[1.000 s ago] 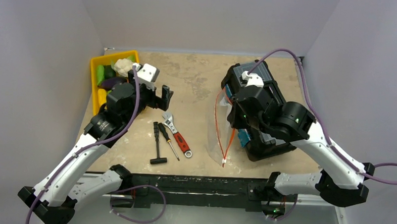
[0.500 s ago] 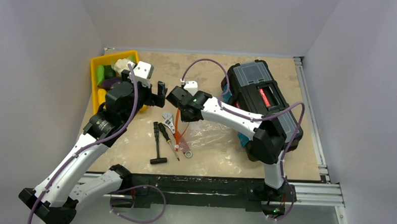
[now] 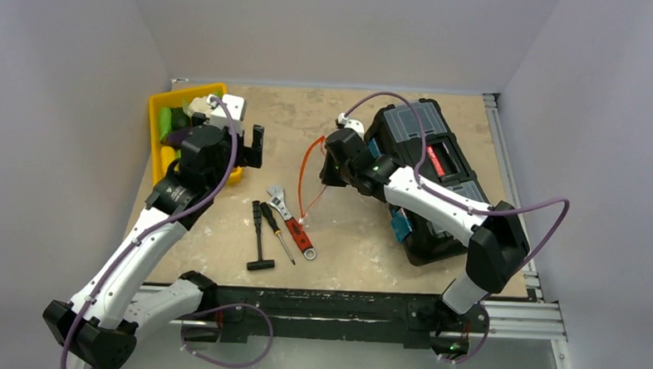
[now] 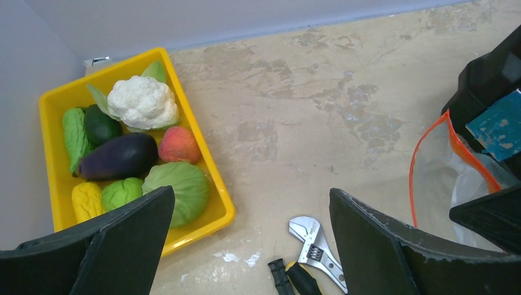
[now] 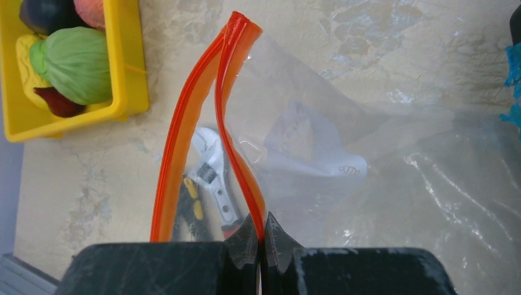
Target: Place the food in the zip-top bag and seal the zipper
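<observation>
Yellow tray (image 4: pixel 216 178) sitting far left, holding eggplant (image 4: pixel 118 157), orange ball (image 4: pixel 178 144), yellow piece (image 4: pixel 88 200), green pieces (image 4: pixel 75 135), plus cauliflower (image 4: pixel 142 101) and cabbage (image 4: pixel 178 187). Left gripper (image 4: pixel 252 227) hovering just right of tray, jaws gaping wide, gripping nothing. Wrench (image 3: pixel 292 225) lying centre. Right gripper (image 5: pixel 262 236) pinching zipper (image 5: pixel 184 123) tight, holding clear bag (image 5: pixel 344 153) mid-table, mouth gaping, bag empty. Black toolbox (image 3: pixel 417 122) sitting right.

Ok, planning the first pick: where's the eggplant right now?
Left wrist view: the eggplant lies in the yellow bin, far left, between the cauliflower and the cabbage.
</observation>
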`<act>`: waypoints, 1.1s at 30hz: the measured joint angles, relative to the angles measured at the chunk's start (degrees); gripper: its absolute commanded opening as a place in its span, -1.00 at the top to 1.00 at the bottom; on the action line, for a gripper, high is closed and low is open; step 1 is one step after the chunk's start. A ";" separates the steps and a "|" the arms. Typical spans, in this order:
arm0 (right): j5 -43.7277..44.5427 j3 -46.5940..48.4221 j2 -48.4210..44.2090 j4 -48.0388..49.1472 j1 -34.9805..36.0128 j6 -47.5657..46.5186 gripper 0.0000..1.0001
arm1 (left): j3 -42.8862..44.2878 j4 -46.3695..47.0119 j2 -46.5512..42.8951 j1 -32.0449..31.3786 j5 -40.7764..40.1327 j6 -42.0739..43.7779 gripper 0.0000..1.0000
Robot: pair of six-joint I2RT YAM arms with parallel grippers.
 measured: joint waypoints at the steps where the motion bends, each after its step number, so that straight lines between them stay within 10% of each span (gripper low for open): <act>1: -1.18 -1.03 -0.09 1.29 -0.98 -0.24 1.00 | 0.00 0.02 0.02 0.61 0.17 -0.28 -0.96; 11: -9.99 -5.22 0.92 8.68 -3.10 -5.14 1.00 | -0.02 -1.77 4.11 3.23 3.98 -6.86 -0.96; 21: -16.70 -10.49 0.92 16.15 -3.54 -8.20 1.00 | -5.77 -6.34 3.89 31.63 17.66 -22.18 -0.95; 33: -22.69 -14.99 1.14 22.40 -5.66 -9.64 1.00 | 8.79 -13.60 33.00 44.44 22.53 -20.79 -0.45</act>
